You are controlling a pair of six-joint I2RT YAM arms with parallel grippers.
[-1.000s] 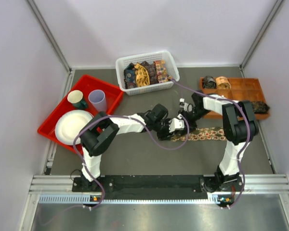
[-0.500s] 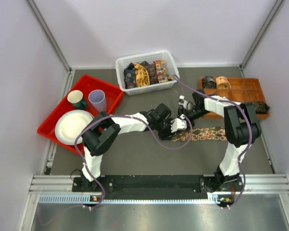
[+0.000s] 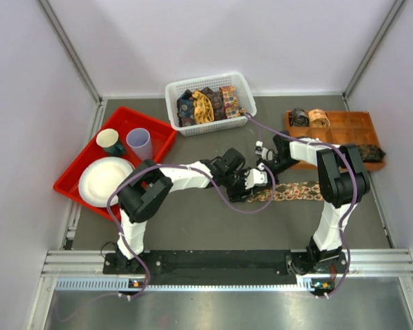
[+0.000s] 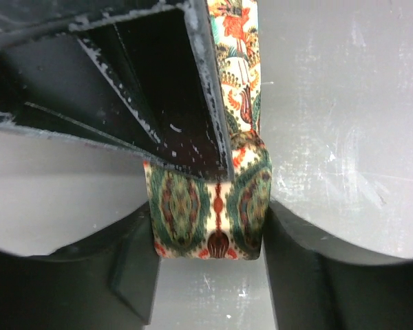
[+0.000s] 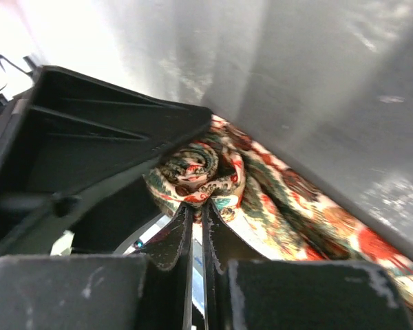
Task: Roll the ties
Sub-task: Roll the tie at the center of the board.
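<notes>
A tan-olive tie with orange-red motifs point(image 3: 299, 190) lies flat at mid table, its left end wound into a small coil point(image 4: 206, 213). My left gripper point(image 3: 252, 180) holds that coil between its jaws, and both sides of the roll press against the fingers point(image 4: 134, 268). My right gripper point(image 3: 266, 165) comes in from behind and is shut, its tips pinching the coil's outer fold point(image 5: 199, 172). From the coil, the unrolled length point(image 5: 316, 220) runs off to the right.
At the back stands a white basket point(image 3: 193, 86) holding several unrolled ties. An orange compartment tray point(image 3: 344, 134) at right holds two rolled coils point(image 3: 308, 117) and a dark tie point(image 3: 372, 152). A red tray point(image 3: 162, 134) at left carries a plate and two cups.
My right gripper has closed onto the coil's outer fold. The left jaws have widened slightly around the coil. Both arms stay almost where they were.
</notes>
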